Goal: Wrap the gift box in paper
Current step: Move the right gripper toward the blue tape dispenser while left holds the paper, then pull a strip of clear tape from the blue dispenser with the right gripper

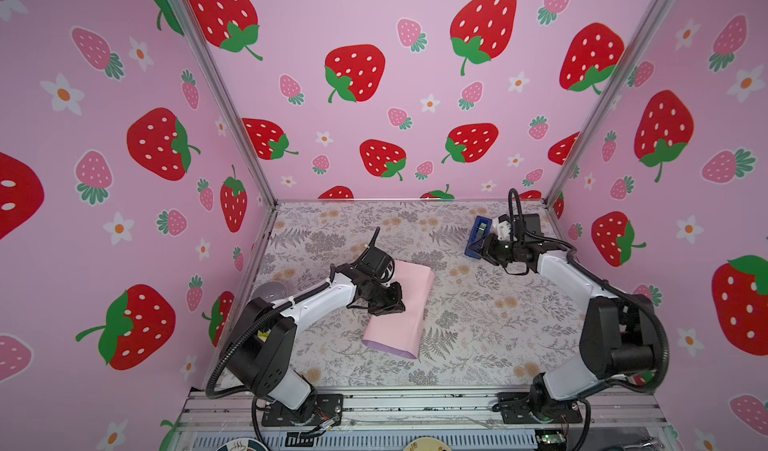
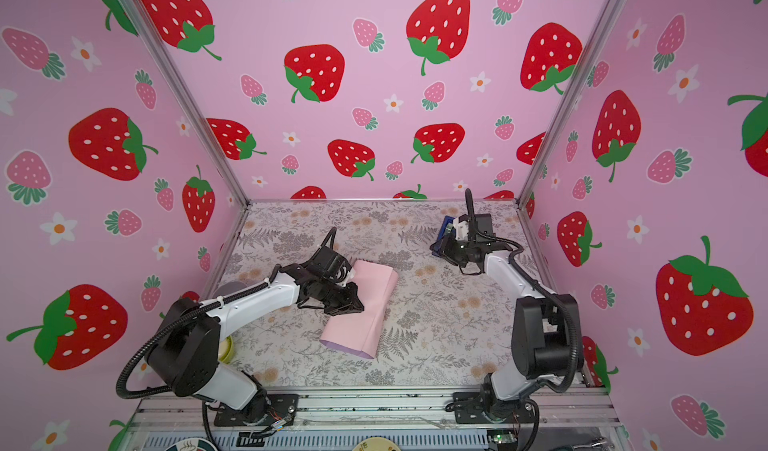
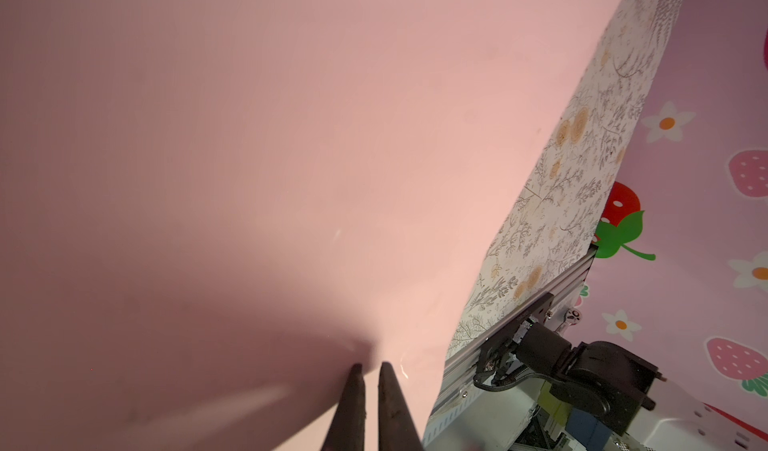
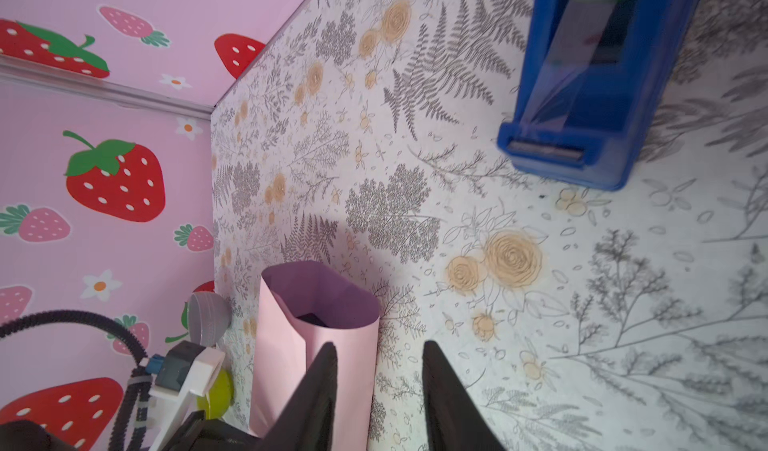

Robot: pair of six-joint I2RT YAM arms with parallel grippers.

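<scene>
1. The large thin sheet of paper [image 1: 415,286] [image 2: 374,291] [image 3: 291,137] [image 4: 282,345], pale pink outside and lilac inside, lies on the floral-printed table [image 1: 478,324] folded over into a flattened tube. Its nearer open end shows the lilac lining in both top views.
2. Inside that paper tube sits the small matte black cardboard gift box [image 4: 311,318]. Only a dark corner shows, through an open end in the right wrist view.
3. The left gripper [image 1: 395,305] [image 2: 353,303] [image 3: 370,368] rests on top of the tube, towards its left edge. Its jaws are almost together, and the tips touch the pink face, which dimples slightly there.
4. The right gripper [image 1: 478,247] [image 4: 380,344] hangs over the table beyond the tube and to its right, well apart from it. Its jaws are apart with nothing between them.
5. Farther from the tube, just beside that gripper, stands the blue plastic tape dispenser [image 1: 478,230] [image 2: 444,224] [image 4: 590,108], with clear tape running to its cutter.
6. Farthest behind the tube rises the pink strawberry-printed wall [image 1: 374,74].
</scene>
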